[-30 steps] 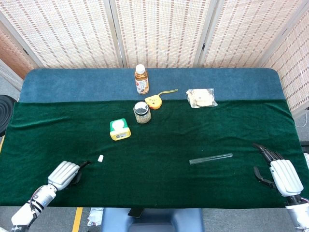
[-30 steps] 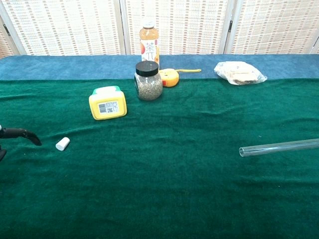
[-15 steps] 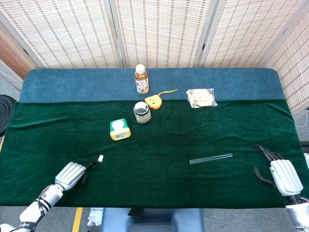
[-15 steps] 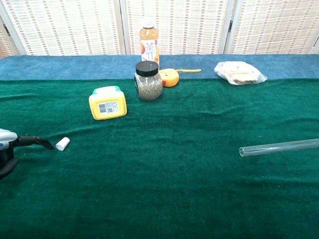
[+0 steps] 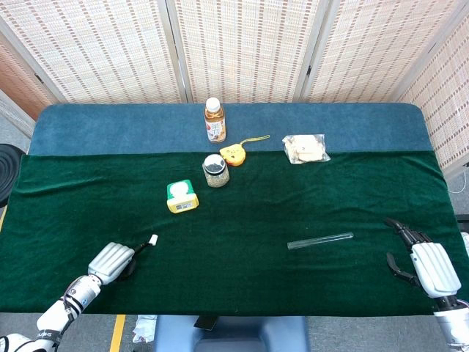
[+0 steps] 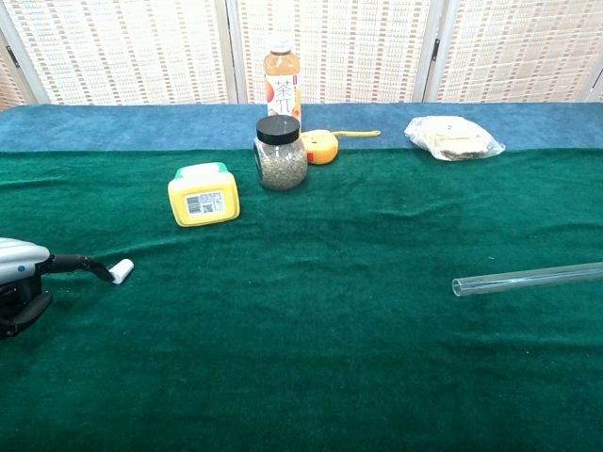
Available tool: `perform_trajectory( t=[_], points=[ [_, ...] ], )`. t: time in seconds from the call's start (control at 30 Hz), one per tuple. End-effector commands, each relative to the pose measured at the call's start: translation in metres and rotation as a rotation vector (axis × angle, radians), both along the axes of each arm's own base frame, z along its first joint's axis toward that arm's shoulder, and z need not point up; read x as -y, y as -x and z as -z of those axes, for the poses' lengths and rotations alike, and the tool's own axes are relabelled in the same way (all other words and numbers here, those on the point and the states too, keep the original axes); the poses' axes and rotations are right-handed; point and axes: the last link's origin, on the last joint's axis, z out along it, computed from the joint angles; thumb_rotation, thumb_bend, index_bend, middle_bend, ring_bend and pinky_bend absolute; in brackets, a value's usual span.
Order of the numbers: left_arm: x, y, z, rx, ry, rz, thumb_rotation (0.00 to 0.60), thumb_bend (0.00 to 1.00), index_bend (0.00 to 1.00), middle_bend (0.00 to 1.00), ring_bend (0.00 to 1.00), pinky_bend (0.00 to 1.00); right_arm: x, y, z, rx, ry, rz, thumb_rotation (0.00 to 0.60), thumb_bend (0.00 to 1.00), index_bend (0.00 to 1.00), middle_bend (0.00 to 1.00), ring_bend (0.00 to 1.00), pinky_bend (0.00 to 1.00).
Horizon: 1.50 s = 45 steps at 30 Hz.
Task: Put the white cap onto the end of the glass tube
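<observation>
Two hands are in view, and neither holds anything. Your left hand lies low on the green surface with one dark fingertip stretched forward, at or just touching the white cap. The other fingers are curled together and nothing is pinched. I judge this posture to be a reach, with contact at the near end of the cap only, so a grip is not yet made.

Your right hand rests near the surface edge, fingers apart and slightly curled, empty. The glass tube lies flat, well apart from that hand, toward the middle of the surface, with its open end pointing toward the left-hand side. That lie suits a cap brought across from the left.

Far beyond both hands stand a yellow box, a jar, a bottle, a small orange item and a wrapped packet, clear of the working path.

The cap is small and light; a fingertip push could roll it away before you close on it.
</observation>
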Motion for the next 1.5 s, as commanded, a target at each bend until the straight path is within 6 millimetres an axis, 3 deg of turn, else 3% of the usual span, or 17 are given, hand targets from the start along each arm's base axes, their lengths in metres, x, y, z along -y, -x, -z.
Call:
perform_trajectory(
  t=[0.03,1.5],
  points=[
    [-0.002,-0.002,-0.002,0.003,-0.004,0.002,0.6,0.83,0.14,1.0,0.93,0.78,0.001,0.0,0.0,0.001,-0.001,0.001,0.6,0.55,0.11,0.24,0.29,0.29],
    [-0.023,-0.02,-0.005,-0.04,-0.021,-0.001,0.6,0.83,0.09,1.0,0.93,0.78,-0.006,0.013,-0.002,0.012,0.014,0.041,0.6,0.55,0.11,0.26,0.32,0.29]
  ],
)
